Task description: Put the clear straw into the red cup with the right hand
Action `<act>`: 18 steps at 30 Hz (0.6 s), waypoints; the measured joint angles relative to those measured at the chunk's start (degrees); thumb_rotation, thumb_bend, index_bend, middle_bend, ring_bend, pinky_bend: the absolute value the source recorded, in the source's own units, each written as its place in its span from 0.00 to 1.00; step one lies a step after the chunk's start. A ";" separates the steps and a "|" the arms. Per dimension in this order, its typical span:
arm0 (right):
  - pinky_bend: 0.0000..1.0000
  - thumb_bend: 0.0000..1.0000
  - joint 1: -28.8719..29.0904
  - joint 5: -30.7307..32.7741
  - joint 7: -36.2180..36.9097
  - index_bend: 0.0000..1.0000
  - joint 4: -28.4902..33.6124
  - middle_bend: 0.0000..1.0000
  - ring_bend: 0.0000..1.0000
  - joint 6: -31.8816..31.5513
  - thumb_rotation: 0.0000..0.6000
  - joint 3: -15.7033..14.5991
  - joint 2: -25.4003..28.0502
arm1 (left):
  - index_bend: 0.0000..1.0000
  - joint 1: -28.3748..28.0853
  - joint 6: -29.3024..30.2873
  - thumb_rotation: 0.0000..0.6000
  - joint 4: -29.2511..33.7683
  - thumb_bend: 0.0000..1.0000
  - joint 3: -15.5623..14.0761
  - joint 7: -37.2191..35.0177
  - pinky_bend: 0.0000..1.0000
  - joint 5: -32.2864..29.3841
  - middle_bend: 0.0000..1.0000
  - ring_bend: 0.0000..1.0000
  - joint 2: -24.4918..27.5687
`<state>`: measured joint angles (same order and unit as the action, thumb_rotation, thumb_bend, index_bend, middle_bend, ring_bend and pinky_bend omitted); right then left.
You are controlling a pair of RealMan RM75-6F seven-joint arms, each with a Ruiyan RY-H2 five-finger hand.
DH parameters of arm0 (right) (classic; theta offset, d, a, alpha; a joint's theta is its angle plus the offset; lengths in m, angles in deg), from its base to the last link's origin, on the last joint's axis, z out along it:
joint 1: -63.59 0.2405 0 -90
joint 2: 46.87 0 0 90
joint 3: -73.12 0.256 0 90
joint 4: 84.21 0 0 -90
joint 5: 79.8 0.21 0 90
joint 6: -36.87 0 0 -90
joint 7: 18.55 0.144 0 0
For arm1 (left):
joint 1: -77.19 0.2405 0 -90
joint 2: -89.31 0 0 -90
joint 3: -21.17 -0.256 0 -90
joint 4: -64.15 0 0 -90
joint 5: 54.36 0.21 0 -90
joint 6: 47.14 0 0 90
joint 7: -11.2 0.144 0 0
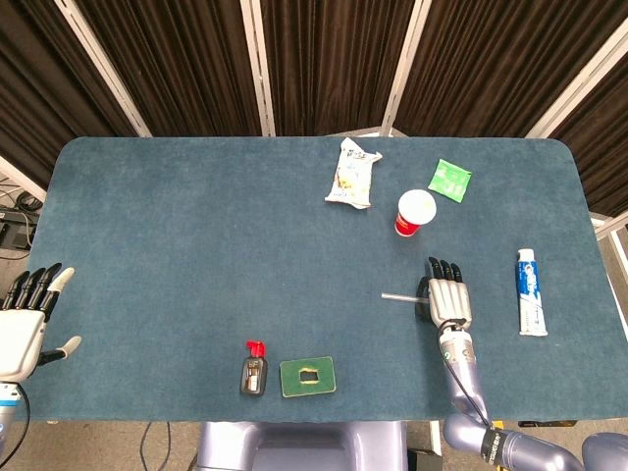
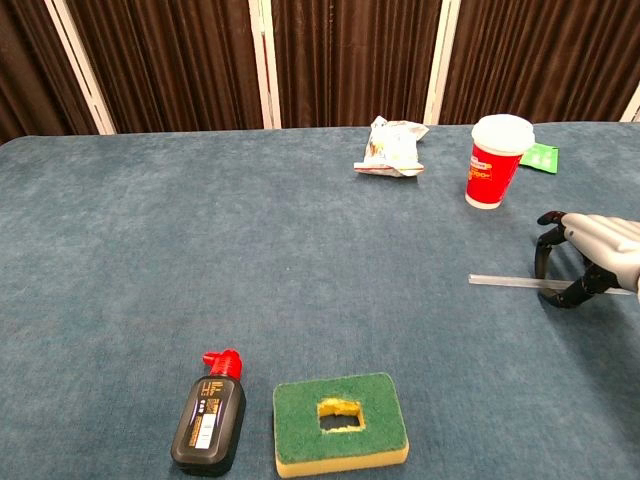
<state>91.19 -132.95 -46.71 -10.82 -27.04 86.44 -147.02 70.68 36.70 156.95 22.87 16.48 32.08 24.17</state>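
The clear straw (image 1: 397,296) (image 2: 500,281) lies flat on the blue table, in front of the red cup (image 1: 415,213) (image 2: 495,160) with its white top. My right hand (image 1: 448,299) (image 2: 595,260) is lowered over the straw's right end. Its fingers (image 2: 543,262) curl down on the far side and the thumb sits on the near side, so the straw runs between them while still resting on the cloth. That end of the straw is hidden under the hand. My left hand (image 1: 25,324) hangs off the table's left edge, fingers spread and holding nothing.
A snack packet (image 1: 351,174) and a green sachet (image 1: 450,179) lie behind the cup. A toothpaste tube (image 1: 531,291) lies right of my right hand. A black bottle with a red cap (image 1: 254,371) and a green sponge (image 1: 307,377) sit near the front edge.
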 measured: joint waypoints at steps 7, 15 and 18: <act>0.00 0.42 0.01 0.00 0.32 0.52 0.34 0.06 0.00 0.06 1.00 -0.06 0.08 | 0.00 -0.02 -0.03 1.00 0.03 0.18 0.01 -0.12 0.00 -0.01 0.00 0.00 0.04; 0.00 0.41 0.06 -2.52 1.85 0.52 4.54 0.07 0.00 -1.28 1.00 0.48 1.81 | 0.00 -0.03 -0.11 1.00 0.07 0.17 0.00 -0.20 0.00 -0.08 0.00 0.00 0.10; 0.00 0.41 0.01 -4.12 2.58 0.52 7.81 0.07 0.00 -2.32 1.00 0.84 3.29 | 0.00 -0.02 -0.08 1.00 0.08 0.18 0.01 -0.13 0.00 -0.09 0.00 0.00 0.11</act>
<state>91.21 -137.07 -44.13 -3.02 -29.36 87.28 -143.73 70.65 36.62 157.04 22.88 16.35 31.99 24.28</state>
